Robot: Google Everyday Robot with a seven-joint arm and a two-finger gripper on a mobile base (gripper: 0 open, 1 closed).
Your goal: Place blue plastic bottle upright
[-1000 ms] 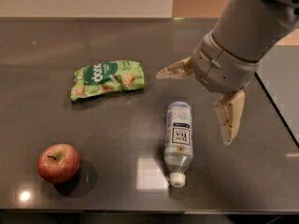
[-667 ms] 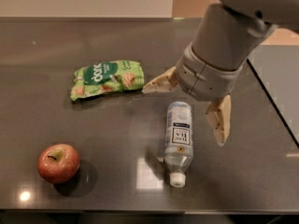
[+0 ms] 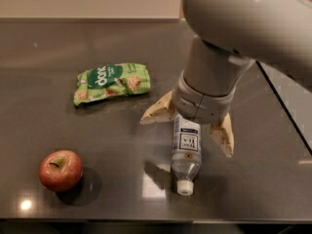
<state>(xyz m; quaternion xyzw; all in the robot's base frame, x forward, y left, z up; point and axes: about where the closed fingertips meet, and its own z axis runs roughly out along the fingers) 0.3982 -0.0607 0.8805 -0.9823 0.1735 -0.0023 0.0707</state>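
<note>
The blue plastic bottle lies on its side on the dark table, its white cap pointing toward the front edge. Its white and dark blue label faces up. My gripper hangs right over the bottle's upper end, open. One tan finger is to the bottle's left and the other finger to its right, straddling it. The bottle's base is hidden under the wrist.
A green snack bag lies at the left middle of the table. A red apple sits at the front left. The table's right edge runs diagonally past the arm, with a lighter floor beyond.
The arm has moved left and down toward the bottle. The fingers now straddle the bottle's upper part. The bottle, bag and apple have not moved.
</note>
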